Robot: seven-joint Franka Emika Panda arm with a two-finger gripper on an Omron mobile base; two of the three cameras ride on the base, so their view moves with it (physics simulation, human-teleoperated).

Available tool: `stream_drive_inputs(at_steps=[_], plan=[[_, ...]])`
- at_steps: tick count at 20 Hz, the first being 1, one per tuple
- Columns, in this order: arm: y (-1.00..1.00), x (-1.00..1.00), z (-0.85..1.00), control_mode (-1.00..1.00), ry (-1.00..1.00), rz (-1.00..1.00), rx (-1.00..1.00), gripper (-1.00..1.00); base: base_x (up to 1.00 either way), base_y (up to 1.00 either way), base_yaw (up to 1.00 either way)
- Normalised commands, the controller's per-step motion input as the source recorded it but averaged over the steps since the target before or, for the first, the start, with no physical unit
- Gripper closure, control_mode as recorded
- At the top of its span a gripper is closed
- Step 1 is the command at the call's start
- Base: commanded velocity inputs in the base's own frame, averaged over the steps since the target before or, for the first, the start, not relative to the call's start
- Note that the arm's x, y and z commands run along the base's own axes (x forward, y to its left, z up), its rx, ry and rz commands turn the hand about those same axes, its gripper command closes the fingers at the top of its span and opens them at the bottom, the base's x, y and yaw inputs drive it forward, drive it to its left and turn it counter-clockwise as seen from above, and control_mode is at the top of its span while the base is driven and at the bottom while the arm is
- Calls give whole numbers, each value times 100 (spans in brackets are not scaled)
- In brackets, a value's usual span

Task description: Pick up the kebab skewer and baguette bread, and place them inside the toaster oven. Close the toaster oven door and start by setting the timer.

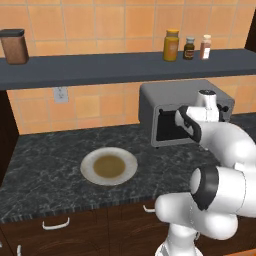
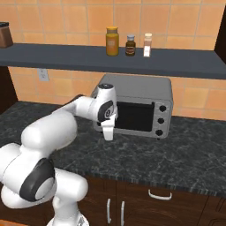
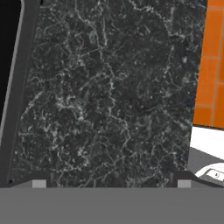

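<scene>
Toaster oven [image 2: 134, 106], a boxy grey metal countertop unit with dark glass door [image 2: 134, 116] seemingly shut, stands just behind the empty, wide-open claw [image 2: 108, 131] hanging over black marble counter [image 3: 109, 96]. Likely next: reaching right to its timer knobs [image 2: 162, 119].

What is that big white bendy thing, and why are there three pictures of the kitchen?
The white bendy thing is a robot arm. Its gripper, a two-finger pincher, hangs open and holds nothing. Two pictures come from cameras behind the arm, one on its left, one on its right. The third comes from a camera on the hand, looking straight down at the dark speckled stone counter. On that counter stand a boxy grey toaster oven with a dark glass door, which looks shut, and a round pale plate with a brownish middle. On the dark shelf above stand a yellow jar and two small bottles.
</scene>
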Motion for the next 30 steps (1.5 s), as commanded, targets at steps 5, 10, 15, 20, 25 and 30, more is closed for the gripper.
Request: stream_drive_inputs(at_steps=[5,10,15,20,25,30], plan=[[-36,-90,34,-100,-10,4,0,-100,0,0,0],[-58,-66,50,-100,-23,31,-3,-100,0,0,0],[-88,-35,37,-100,-27,50,-11,-100,0,0,0],[-82,-15,27,-100,-26,62,-20,-100,0,0,0],[-53,0,6,-100,-37,49,-30,-100,0,0,0],[2,23,2,-100,-24,13,-38,-100,0,0,0]])
